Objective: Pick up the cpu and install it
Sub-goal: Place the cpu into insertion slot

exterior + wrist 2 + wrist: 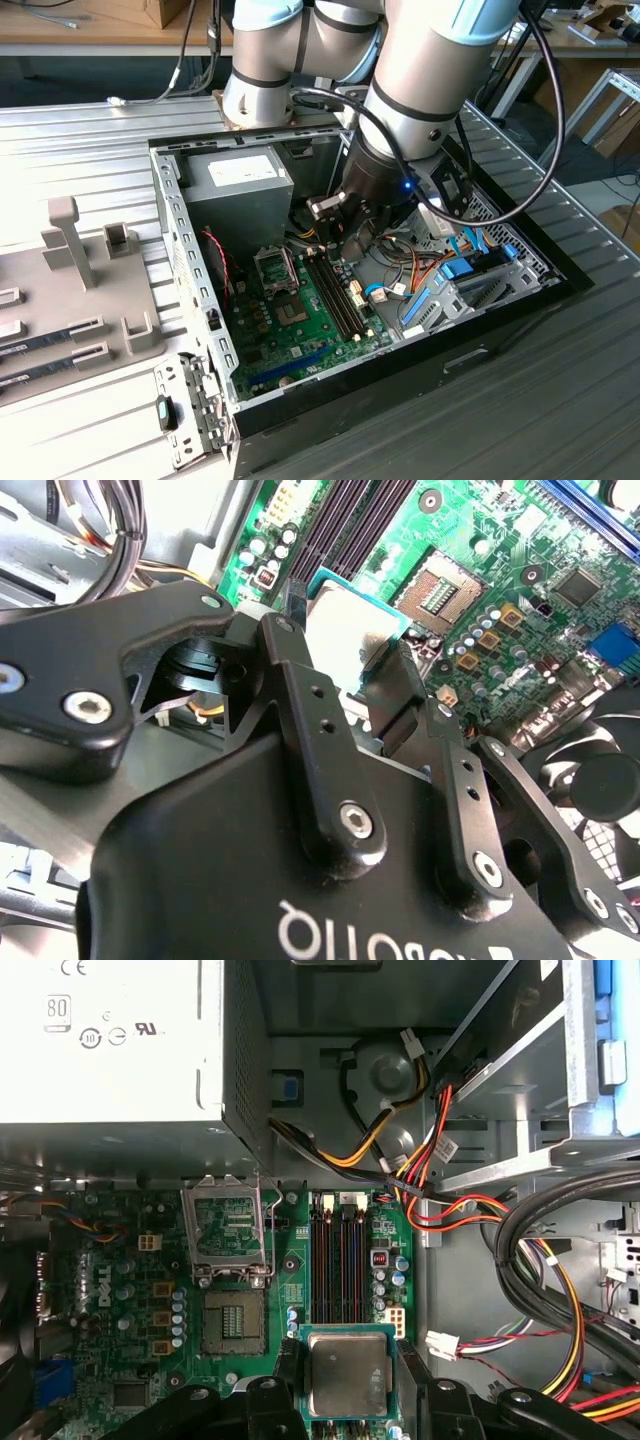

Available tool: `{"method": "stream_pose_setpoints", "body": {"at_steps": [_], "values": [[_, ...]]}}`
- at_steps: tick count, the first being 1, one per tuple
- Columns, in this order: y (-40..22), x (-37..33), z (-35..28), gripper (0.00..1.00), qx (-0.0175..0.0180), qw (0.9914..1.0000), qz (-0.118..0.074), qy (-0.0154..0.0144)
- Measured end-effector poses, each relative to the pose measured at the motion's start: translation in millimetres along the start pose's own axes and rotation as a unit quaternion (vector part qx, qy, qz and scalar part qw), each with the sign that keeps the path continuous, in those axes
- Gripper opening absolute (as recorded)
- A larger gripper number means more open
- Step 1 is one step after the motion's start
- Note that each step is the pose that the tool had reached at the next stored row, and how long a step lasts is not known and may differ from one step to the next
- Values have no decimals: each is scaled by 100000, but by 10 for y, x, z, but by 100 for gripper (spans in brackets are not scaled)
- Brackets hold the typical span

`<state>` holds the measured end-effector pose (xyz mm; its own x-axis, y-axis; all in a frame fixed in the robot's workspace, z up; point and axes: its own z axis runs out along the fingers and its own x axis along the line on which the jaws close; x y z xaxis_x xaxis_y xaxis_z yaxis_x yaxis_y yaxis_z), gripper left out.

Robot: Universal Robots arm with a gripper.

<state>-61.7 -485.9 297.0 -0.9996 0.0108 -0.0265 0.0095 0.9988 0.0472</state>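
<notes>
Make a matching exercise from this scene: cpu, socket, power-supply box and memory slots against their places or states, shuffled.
Things:
1. cpu
2. socket
3. power-supply box
4. memory slots

Places or states:
A. open, frame lifted, nothing seated in it
B. pale grey, at the edge of the motherboard
C. long, dark, side by side on the motherboard
D. clamped in the gripper, not yet seated

Pairs: 1-D, 2-A, 3-B, 4-C.
</notes>
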Motion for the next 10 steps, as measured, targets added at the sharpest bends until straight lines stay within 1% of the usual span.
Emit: {"method": "stream_pose_setpoints", "body": {"at_steps": [10], "values": [[-1,0,21,47,-1,100000,0,1]]}}
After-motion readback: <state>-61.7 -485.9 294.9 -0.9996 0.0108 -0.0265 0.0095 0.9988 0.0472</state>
